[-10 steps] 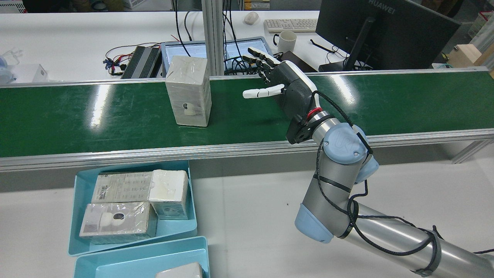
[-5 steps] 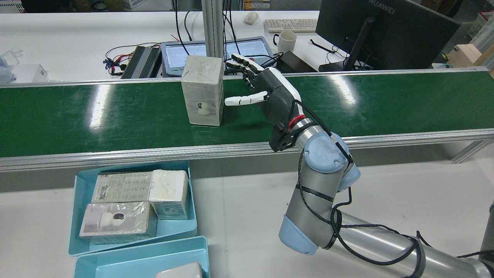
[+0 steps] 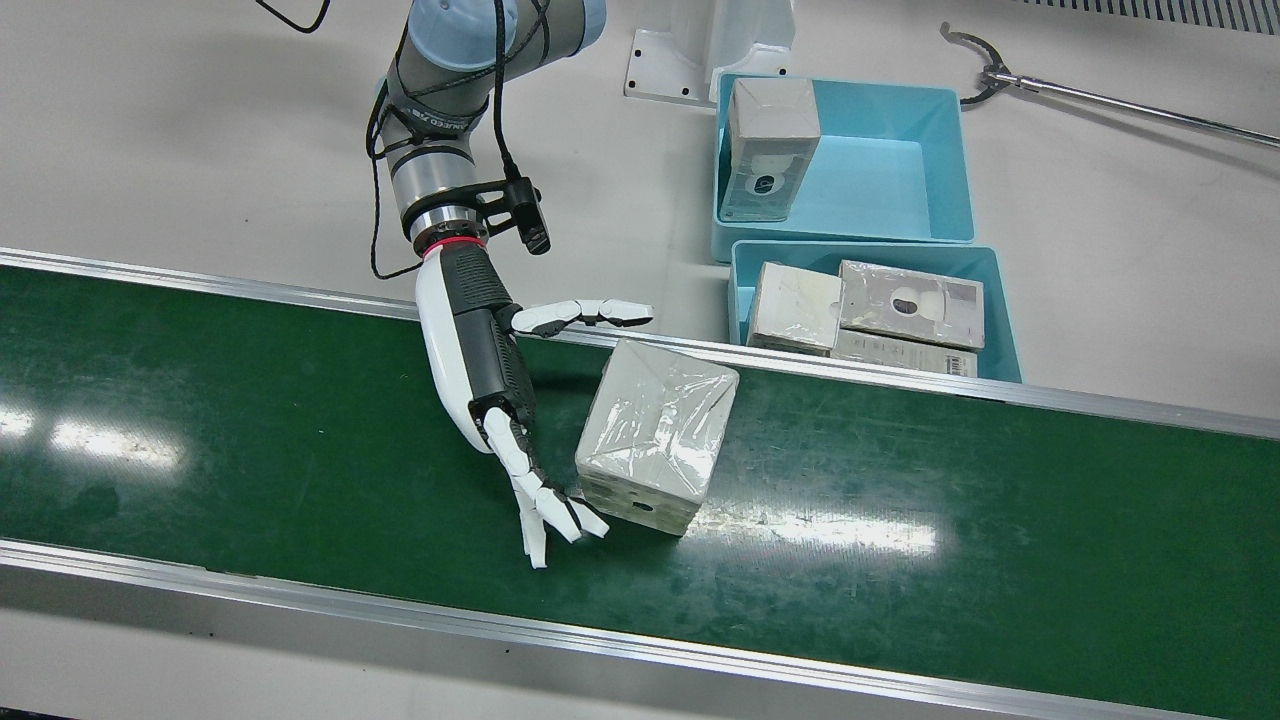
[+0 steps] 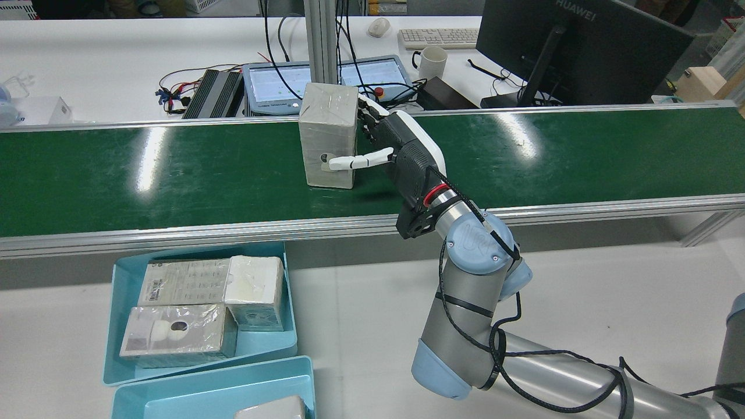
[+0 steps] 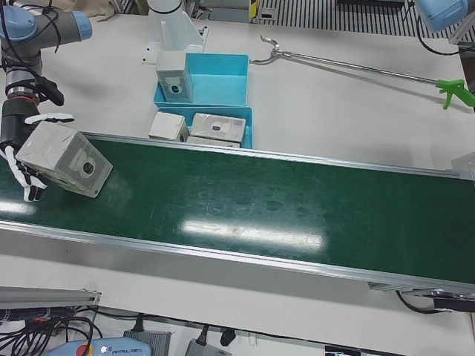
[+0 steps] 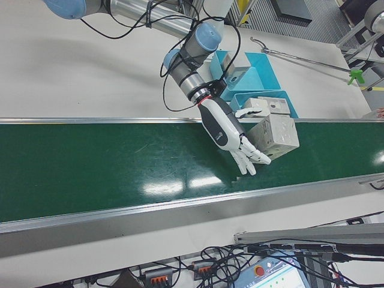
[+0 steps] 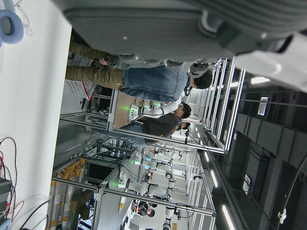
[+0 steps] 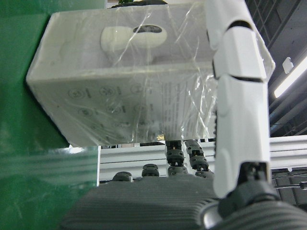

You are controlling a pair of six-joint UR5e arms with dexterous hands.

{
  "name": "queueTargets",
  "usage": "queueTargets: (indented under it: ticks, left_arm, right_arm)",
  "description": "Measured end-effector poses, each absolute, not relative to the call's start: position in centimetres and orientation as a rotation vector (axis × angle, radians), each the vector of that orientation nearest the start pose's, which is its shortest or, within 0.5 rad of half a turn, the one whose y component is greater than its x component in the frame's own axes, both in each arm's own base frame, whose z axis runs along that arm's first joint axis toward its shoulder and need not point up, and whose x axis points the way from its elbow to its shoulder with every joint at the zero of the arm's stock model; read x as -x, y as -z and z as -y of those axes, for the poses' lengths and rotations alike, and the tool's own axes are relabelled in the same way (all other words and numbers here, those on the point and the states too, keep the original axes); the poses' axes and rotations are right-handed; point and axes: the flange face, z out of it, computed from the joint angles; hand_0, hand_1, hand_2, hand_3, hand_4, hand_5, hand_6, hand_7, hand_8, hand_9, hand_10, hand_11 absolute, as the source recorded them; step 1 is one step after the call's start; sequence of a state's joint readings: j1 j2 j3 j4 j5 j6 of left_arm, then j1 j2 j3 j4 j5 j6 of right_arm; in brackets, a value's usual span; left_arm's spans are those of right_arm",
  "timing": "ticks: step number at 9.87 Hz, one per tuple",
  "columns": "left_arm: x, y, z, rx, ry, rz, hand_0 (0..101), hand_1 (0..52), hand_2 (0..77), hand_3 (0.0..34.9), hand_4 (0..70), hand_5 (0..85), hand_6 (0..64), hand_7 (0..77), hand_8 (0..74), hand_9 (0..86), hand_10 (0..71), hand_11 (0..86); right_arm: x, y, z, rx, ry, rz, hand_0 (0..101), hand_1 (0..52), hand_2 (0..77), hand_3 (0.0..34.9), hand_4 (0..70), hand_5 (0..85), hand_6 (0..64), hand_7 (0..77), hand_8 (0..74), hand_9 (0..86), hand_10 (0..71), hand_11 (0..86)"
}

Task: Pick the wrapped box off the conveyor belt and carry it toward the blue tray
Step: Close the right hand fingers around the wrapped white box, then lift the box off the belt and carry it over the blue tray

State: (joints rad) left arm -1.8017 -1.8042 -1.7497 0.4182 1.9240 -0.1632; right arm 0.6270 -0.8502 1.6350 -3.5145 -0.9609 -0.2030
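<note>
The wrapped box (image 3: pixel 655 425) stands on the green conveyor belt (image 3: pixel 900 540); it also shows in the rear view (image 4: pixel 329 134) and the right hand view (image 8: pixel 134 81). My right hand (image 3: pixel 480 350) is open beside it, palm toward the box. Its thumb (image 3: pixel 590 312) reaches along the box's robot-side face and its fingers (image 3: pixel 545 505) reach past the far corner. The box rests on the belt. The blue tray (image 3: pixel 1000 300) with several wrapped boxes sits just off the belt on the robot's side. The left hand view shows only part of my left hand's palm (image 7: pixel 144 24).
A second blue tray (image 3: pixel 940 100) holds one upright box. A long grabber tool (image 3: pixel 1100 100) lies on the table past the trays. Aluminium rails (image 3: pixel 300 600) edge the belt. A monitor (image 4: pixel 570 46), tablets and cables stand beyond the belt.
The box has travelled right along the belt in the rear view. My right hand has moved left to meet it, and thumb and fingers now bracket it.
</note>
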Motion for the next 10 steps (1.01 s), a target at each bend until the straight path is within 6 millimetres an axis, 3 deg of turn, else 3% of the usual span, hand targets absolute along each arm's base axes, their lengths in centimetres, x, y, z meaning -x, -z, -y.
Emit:
queueTargets:
  ticks: [4, 5, 6, 7, 8, 9, 10]
  left_arm:
    - [22.2, -51.9, 51.3, 0.321, 2.249, -2.214, 0, 0.0, 1.1, 0.0, 0.5, 1.1, 0.0, 0.5, 0.5, 0.0, 0.5, 0.5]
    - [22.2, -51.9, 51.3, 0.321, 2.249, -2.214, 0, 0.0, 1.1, 0.0, 0.5, 1.1, 0.0, 0.5, 0.5, 0.0, 0.5, 0.0]
    - [22.2, -51.9, 51.3, 0.321, 2.249, -2.214, 0, 0.0, 0.5, 0.0, 0.5, 1.1, 0.5, 0.5, 0.5, 0.0, 0.0, 0.5]
    - [22.2, -51.9, 51.3, 0.321, 2.249, -2.214, 0, 0.0, 0.5, 0.0, 0.0, 1.1, 0.5, 0.5, 0.5, 0.5, 0.0, 0.5]
    - [22.2, -51.9, 51.3, 0.321, 2.249, -2.214, 0, 0.0, 1.1, 0.0, 0.0, 1.1, 0.5, 0.5, 0.5, 0.0, 0.5, 0.0]
    - [22.2, -51.9, 51.3, 0.321, 2.249, -2.214, 0, 0.0, 1.1, 0.0, 0.0, 1.1, 0.5, 0.5, 0.5, 0.0, 0.5, 0.0]
    - [22.2, -51.9, 51.3, 0.321, 2.249, -2.214, 0, 0.0, 1.1, 0.0, 0.5, 1.1, 0.0, 0.5, 0.5, 0.5, 0.5, 0.0]
  right_arm:
    - [43.9, -26.2, 55.5, -0.415, 1.917, -2.640, 51, 19.6, 16.4, 5.4, 6.5, 10.9, 3.8, 15.8, 0.0, 3.3, 0.0, 1.1]
    - [43.9, -26.3, 55.5, -0.398, 1.932, -2.634, 61, 25.1, 27.3, 0.5, 19.1, 33.3, 16.4, 33.8, 18.0, 25.1, 11.4, 0.5]
    - [43.6, -26.5, 55.5, -0.382, 1.948, -2.627, 60, 20.7, 30.0, 0.0, 22.9, 35.5, 16.4, 33.8, 18.0, 25.1, 11.4, 0.5]
    - [43.3, -26.5, 55.6, -0.371, 1.955, -2.624, 60, 20.7, 30.0, 0.0, 22.9, 35.5, 16.4, 33.8, 18.0, 25.1, 11.4, 0.5]
    - [42.5, -26.0, 55.7, -0.359, 1.949, -2.620, 54, 10.9, 33.8, 0.4, 28.4, 38.2, 26.2, 38.7, 33.3, 37.6, 22.9, 4.9]
    - [41.1, -25.0, 55.7, -0.342, 1.934, -2.621, 54, 8.2, 33.8, 0.4, 30.0, 39.3, 26.2, 38.7, 36.5, 40.4, 40.4, 24.0]
    - [39.6, -23.5, 55.3, -0.325, 1.914, -2.628, 53, 8.2, 33.8, 0.9, 30.0, 39.3, 28.4, 40.9, 36.5, 40.4, 40.4, 24.0]
